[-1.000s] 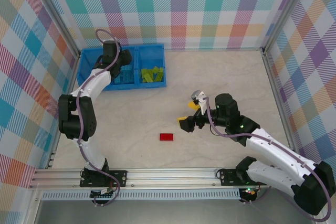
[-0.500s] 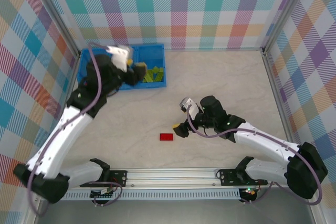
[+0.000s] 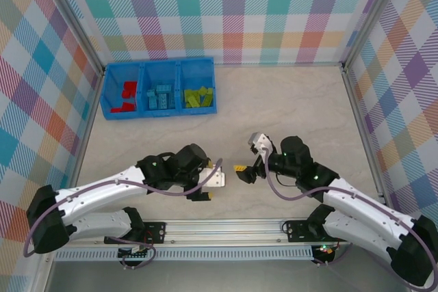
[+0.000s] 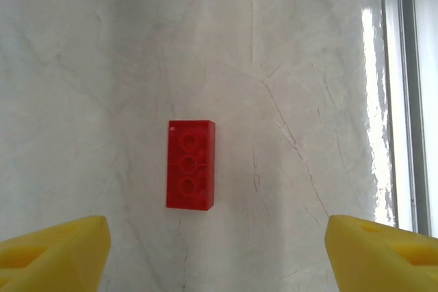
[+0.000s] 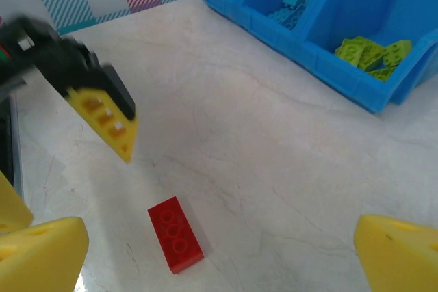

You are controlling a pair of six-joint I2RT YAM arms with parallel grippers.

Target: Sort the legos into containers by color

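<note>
One red lego (image 4: 190, 164) lies flat on the pale table, just ahead of my left gripper (image 4: 219, 256), which hovers over it with jaws open and nothing between them. From above, the left gripper (image 3: 213, 178) covers that brick. My right gripper (image 3: 245, 166) is a little to its right, also open and empty. In the right wrist view the red lego (image 5: 176, 234) lies between and just beyond the right gripper's (image 5: 219, 258) tips, with a left fingertip (image 5: 106, 118) above it. The containers (image 3: 157, 66) stand at the back left, holding red legos (image 3: 126, 94), light blue legos (image 3: 162, 96) and green legos (image 3: 198, 96).
An aluminium rail (image 3: 219, 228) runs along the near table edge, close behind both grippers, and its strip (image 4: 404, 100) lies right of the brick. Checkered walls (image 3: 233, 5) close the table at the back and sides. The two grippers are close together.
My left arm has swung from the containers down to the near middle of the table, above the red lego, with its jaws wider. The right gripper barely moved.
</note>
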